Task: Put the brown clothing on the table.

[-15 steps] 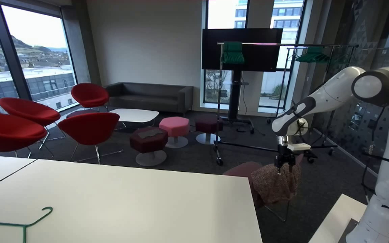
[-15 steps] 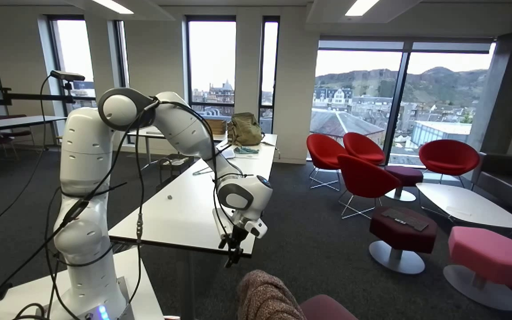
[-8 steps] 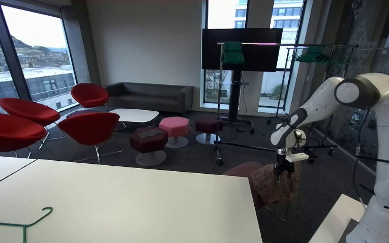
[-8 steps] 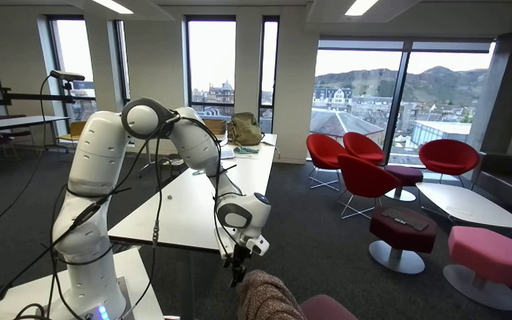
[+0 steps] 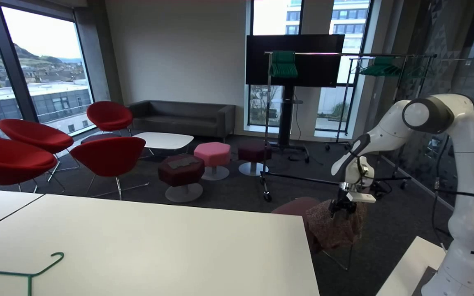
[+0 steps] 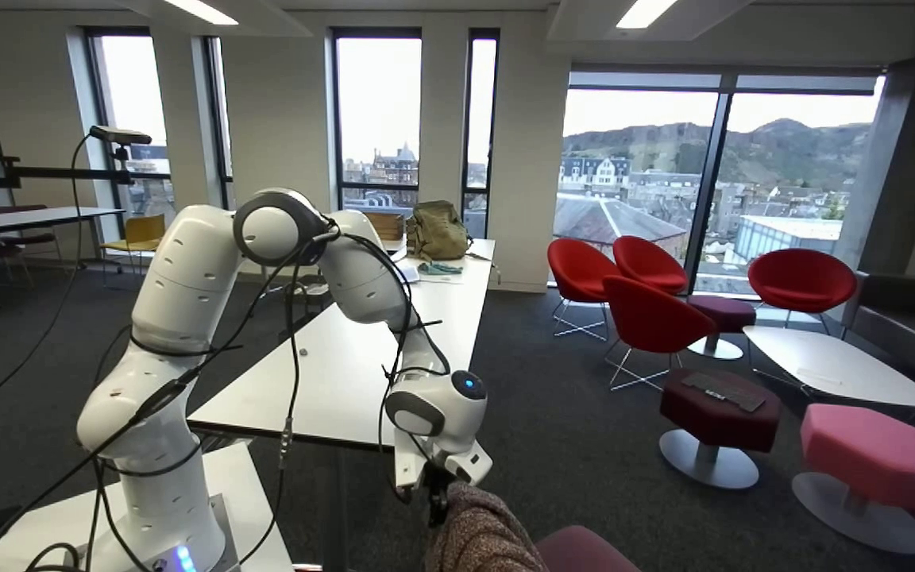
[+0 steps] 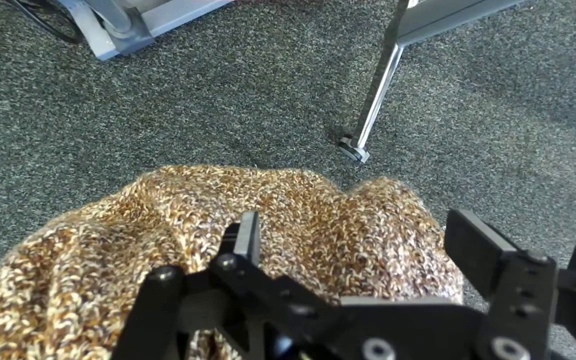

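Observation:
The brown clothing (image 5: 331,236) is a mottled knit draped over the back of a dull red chair (image 5: 296,205). It also shows at the bottom of an exterior view (image 6: 477,540) and fills the lower left of the wrist view (image 7: 93,260). My gripper (image 5: 340,214) is at the top of the clothing. In the wrist view my gripper (image 7: 354,220) is open, its pads wide apart with a bulge of the knit showing between them; whether the pads touch it I cannot tell. The large cream-white table (image 5: 171,246) stands beside the chair and shows in both exterior views (image 6: 338,389).
A green hanger (image 5: 31,273) lies on the table. A backpack (image 6: 438,230) stands on its far end. A table leg (image 7: 378,100) shows on the carpet in the wrist view. A clothes rack (image 5: 268,123) and stools (image 5: 181,170) stand behind. Cables (image 6: 291,397) hang along the arm.
My gripper has come down from above and moved over to the clothing's top edge, tilting a little. The arm has leaned forward with it. The clothing has not visibly moved.

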Available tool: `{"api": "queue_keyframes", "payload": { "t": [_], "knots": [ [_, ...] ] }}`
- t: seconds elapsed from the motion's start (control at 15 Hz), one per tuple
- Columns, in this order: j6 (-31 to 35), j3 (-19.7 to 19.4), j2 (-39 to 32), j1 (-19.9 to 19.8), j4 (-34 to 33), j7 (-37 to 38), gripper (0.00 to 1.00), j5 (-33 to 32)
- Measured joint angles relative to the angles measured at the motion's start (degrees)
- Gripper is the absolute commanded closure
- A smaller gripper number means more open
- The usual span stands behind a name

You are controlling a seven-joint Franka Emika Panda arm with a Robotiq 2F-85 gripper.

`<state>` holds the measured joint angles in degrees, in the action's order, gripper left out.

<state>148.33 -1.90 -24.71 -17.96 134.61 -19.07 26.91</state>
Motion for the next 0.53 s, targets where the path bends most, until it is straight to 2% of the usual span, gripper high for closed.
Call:
{"api": "queue_keyframes", "payload": {
  "t": [0.53],
  "knots": [
    [-0.09, 0.48, -0.87, -0.39, -0.23, 0.65, 0.00, -0.02]
  ]
}}
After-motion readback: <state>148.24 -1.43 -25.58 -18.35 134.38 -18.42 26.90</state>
